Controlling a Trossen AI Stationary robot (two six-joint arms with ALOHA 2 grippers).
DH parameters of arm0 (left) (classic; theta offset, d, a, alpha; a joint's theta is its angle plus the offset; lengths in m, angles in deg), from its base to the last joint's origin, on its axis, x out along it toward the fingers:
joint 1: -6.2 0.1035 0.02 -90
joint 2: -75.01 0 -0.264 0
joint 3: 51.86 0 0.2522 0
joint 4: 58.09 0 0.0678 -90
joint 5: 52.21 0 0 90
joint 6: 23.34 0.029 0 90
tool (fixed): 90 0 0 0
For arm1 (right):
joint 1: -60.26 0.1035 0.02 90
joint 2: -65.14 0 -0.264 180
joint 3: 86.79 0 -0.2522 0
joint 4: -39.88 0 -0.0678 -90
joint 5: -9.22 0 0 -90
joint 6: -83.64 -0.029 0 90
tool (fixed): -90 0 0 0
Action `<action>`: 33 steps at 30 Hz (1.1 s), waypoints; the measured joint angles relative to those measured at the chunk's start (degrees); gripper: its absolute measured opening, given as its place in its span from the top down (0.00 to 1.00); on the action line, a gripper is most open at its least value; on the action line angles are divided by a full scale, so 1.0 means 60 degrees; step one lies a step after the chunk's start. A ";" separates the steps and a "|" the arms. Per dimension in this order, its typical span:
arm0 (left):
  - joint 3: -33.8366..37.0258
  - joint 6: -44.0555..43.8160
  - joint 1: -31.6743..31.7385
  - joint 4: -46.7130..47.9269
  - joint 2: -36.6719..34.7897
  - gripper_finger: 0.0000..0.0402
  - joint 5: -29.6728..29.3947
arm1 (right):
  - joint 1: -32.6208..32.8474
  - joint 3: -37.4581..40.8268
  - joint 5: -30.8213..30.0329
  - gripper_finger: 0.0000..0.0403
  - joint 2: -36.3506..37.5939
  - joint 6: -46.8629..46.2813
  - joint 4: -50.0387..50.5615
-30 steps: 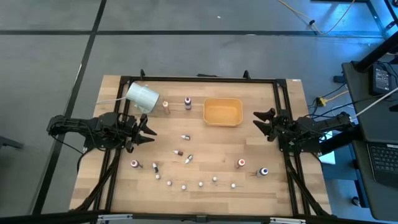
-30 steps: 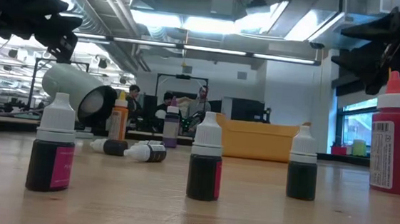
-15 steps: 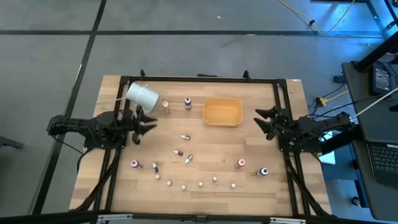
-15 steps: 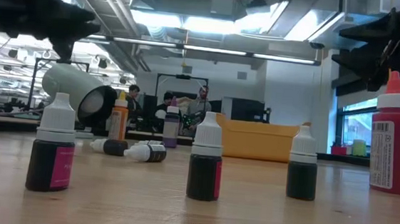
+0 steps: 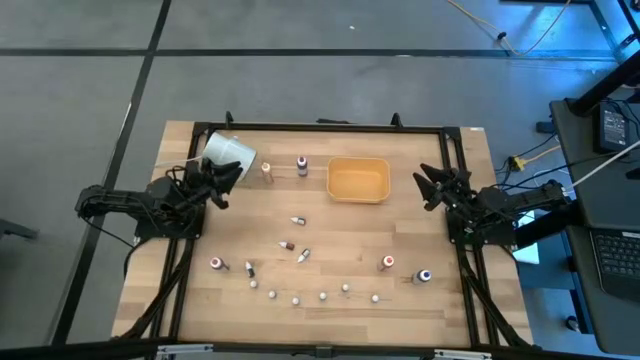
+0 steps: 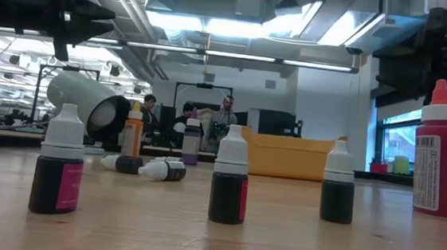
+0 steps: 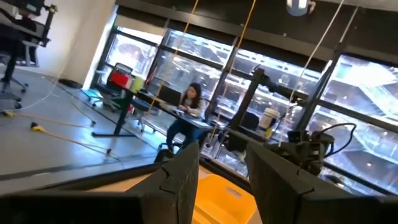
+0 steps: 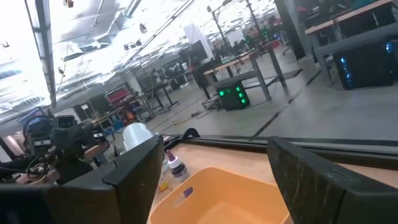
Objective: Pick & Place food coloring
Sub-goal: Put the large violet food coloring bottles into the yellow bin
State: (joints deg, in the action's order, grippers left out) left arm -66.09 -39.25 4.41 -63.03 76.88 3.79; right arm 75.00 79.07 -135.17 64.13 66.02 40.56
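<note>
Several tiny food coloring bottles stand or lie on the wooden table: a row near the near edge [image 5: 322, 296], a red-capped one [image 5: 215, 263], a red [image 5: 387, 262] and a blue-capped one [image 5: 424, 275], three lying mid-table [image 5: 297, 220], and two upright ones [image 5: 267, 170] [image 5: 301, 165] by the tan-orange tray [image 5: 358, 180]. My left gripper [image 5: 222, 180] hovers open beside the white cylinder [image 5: 228, 152]. My right gripper [image 5: 432, 180] hovers open to the right of the tray. In the wrist views both sets of fingers [image 7: 180, 180] [image 8: 134, 180] stand apart with nothing between them.
The white cylinder lies on its side at the far left corner, next to my left gripper. A black frame [image 5: 330, 127] runs around the table's edges. People sit at desks in the room beyond [image 6: 189, 110]. Bare wood lies between the tray and the mid-table bottles.
My left gripper has moved toward the far edge and slightly left, closing in on the white cylinder, and has tipped upward. My right gripper has shifted a little toward the far edge. No bottle has moved.
</note>
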 joint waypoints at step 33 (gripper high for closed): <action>-1.1231 0.1794 0.2666 0.7514 1.1774 0.68 0.3722 | -0.0554 -0.0004 0.0007 0.28 -0.0001 -0.0041 -0.0051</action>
State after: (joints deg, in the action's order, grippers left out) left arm -133.48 -28.49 20.41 -17.94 147.53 26.13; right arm 71.68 79.04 -135.13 64.12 65.77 40.26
